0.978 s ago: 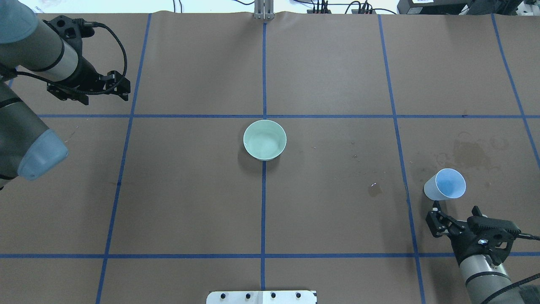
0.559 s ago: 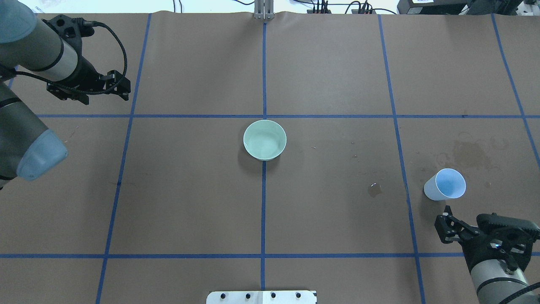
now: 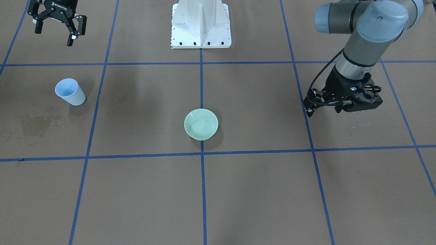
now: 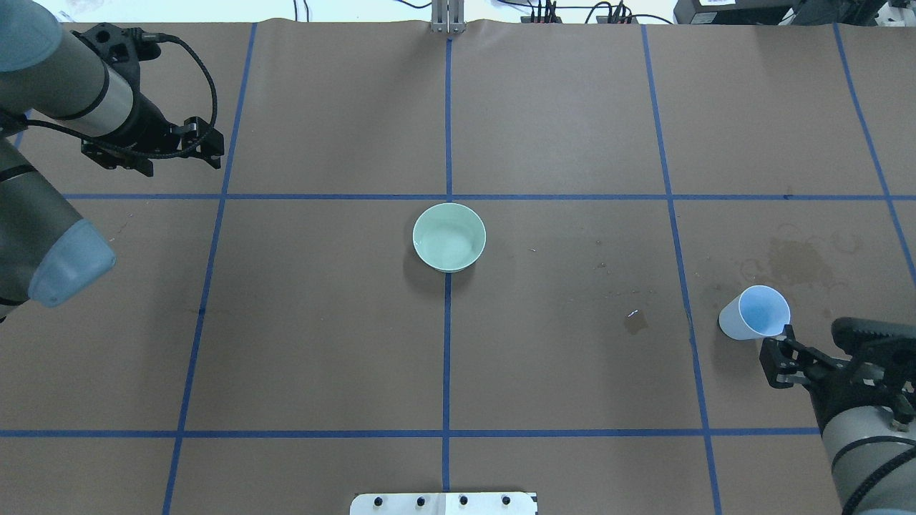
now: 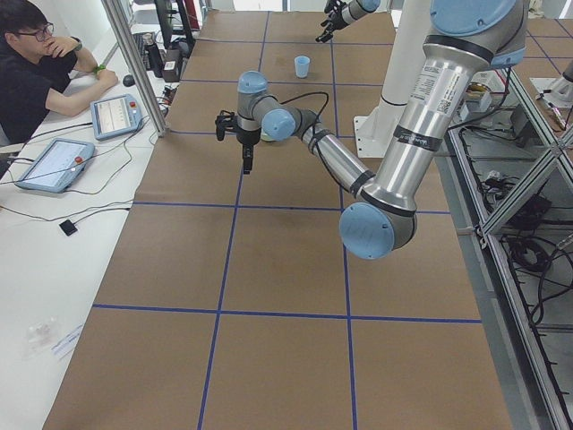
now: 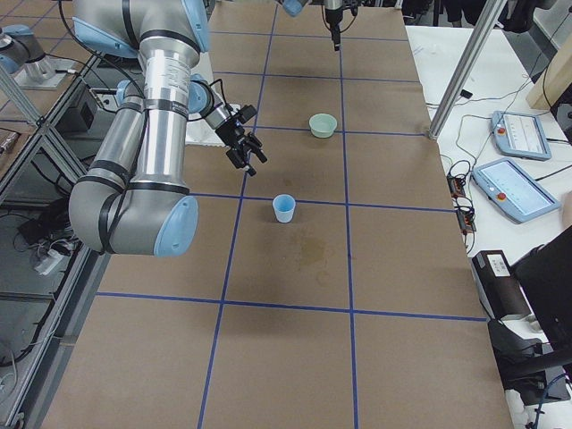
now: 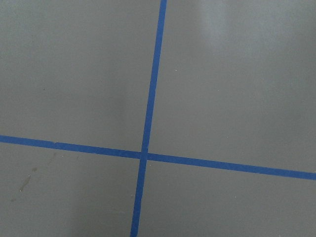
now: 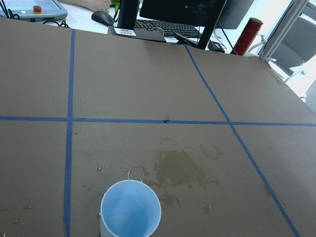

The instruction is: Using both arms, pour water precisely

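I see right gripper [image 3: 53, 37] spread, empty, beside blue cup [image 3: 70, 92]; stains [image 3: 34, 124] beyond it. Left gripper [image 3: 309, 111] open, empty, well apart from bowl [image 3: 201, 124].

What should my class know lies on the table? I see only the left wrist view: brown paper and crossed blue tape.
Observer: A pale green bowl sits at the centre of the table, on a blue tape line.
Operator: Anything to pour from?
Observer: A light blue cup stands upright on the robot's right side, well apart from the bowl.
Operator: Is it held?
Observer: No; the right gripper is open and not around the cup.
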{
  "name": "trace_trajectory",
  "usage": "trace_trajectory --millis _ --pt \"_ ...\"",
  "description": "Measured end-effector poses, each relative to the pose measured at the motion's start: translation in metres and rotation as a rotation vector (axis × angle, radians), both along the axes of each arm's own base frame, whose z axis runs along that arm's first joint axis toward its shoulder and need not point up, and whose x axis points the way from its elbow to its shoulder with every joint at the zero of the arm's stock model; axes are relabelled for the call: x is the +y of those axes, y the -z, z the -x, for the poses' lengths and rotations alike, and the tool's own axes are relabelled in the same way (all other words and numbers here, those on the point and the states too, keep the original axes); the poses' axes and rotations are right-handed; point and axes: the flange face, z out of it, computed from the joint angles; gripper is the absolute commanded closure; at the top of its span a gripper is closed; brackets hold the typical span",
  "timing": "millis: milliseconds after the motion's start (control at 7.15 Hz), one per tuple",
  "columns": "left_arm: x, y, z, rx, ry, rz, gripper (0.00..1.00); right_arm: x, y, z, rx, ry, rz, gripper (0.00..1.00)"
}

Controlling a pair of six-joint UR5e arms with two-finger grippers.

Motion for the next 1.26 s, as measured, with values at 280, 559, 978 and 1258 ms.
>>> trace_trajectory --millis 280,559,978,1258 --pt "0.001 0.005 -0.001 0.009 0.009 0.005 0.00 -0.029 0.033 -0.001 0.004 0.038 0.021 0.00" --pt "0.001 0.012 -0.004 0.019 0.009 -0.003 0.00 -0.078 0.059 0.005 0.035 0.074 0.038 0.00" --pt "0.008 0.062 -0.039 0.090 0.018 0.002 0.00 -0.203 0.086 0.002 0.075 0.183 0.147 0.00" --pt "0.026 0.131 -0.104 0.191 0.023 0.057 0.00 -0.283 0.067 -0.054 0.007 0.357 0.222 0.00"
